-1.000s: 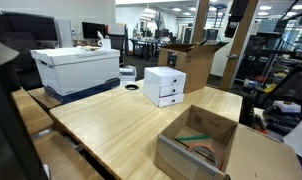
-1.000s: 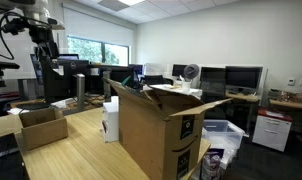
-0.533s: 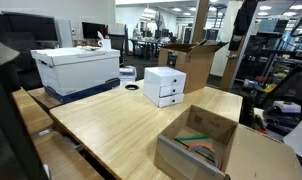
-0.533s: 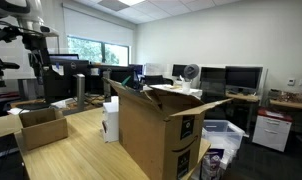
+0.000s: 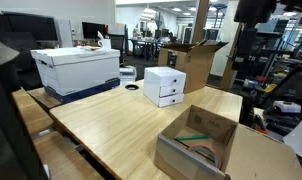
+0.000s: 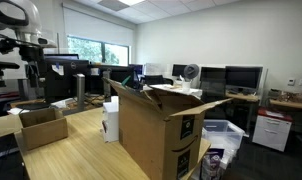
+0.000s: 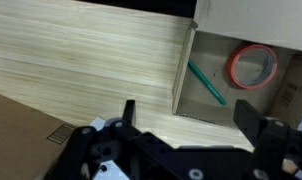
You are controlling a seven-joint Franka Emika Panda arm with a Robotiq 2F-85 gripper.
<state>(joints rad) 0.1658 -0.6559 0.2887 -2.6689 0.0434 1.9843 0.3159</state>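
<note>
The gripper (image 7: 184, 106) hangs high over the light wooden table (image 5: 121, 125), and its two black fingers (image 7: 128, 112) stand wide apart with nothing between them. It touches nothing. In the wrist view the nearest thing is the small shallow open cardboard box (image 7: 213, 45), which lies on the table beyond the fingertips, towards the upper right of that view.

Inside this box there are two things: a thin green pen (image 7: 207, 83), lying slanted on the floor of the box, and a flat red ring of tape (image 7: 233, 68), just beside the pen but apart from it.

In an exterior view the same box (image 5: 181, 160) sits near the front corner of the table. Further back on the table stands a small white unit of drawers (image 5: 165, 86), and beside it, well apart, a big white storage box on a dark blue base (image 5: 79, 68). A tall brown open carton (image 5: 191, 62) stands behind the drawers. In an exterior view the robot arm (image 6: 21, 30) reaches above the small box (image 6: 41, 125).
</note>
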